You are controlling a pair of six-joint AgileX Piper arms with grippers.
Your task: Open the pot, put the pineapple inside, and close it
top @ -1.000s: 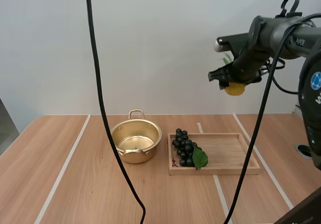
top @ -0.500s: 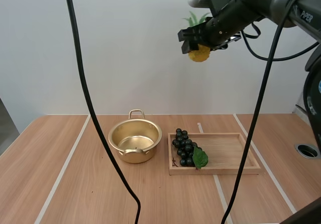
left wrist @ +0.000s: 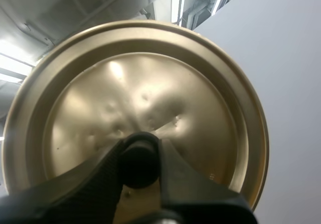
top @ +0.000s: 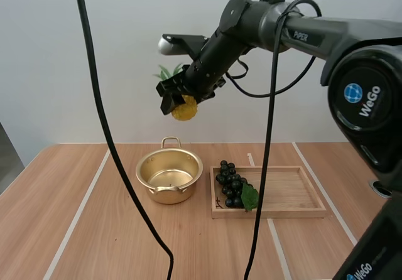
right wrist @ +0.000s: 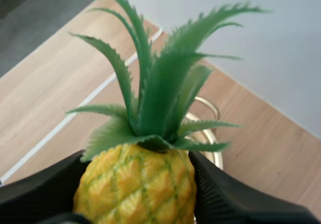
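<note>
Right claw point(top: 181, 99): clamped on pineapple point(top: 184, 110), high above open pot point(top: 169, 177) on tabletop point(top: 94, 230). Left claw point(left wrist: 140, 157): pinching lid point(left wrist: 150, 93) by knob point(left wrist: 136, 164), per left wrist view. High view adds grapes point(top: 230, 184) in wooden tray point(top: 289, 195). Right arm point(top: 314, 32) lettering: "PiPER", "WeGo".

The pineapple point(top: 184, 109) is held between the fingers point(top: 167, 99) of the right arm point(top: 282, 26), which is stretched across from the right. It is kept high in the air, roughly above the pot point(top: 169, 195), with its green leaves turned up and to the left. The pot is seen open and upright on the desk point(top: 94, 230), toward the far edge. The tray point(top: 289, 189) is set just beside it on the right. Grapes point(top: 230, 184) are laid at the tray's left end.
</note>
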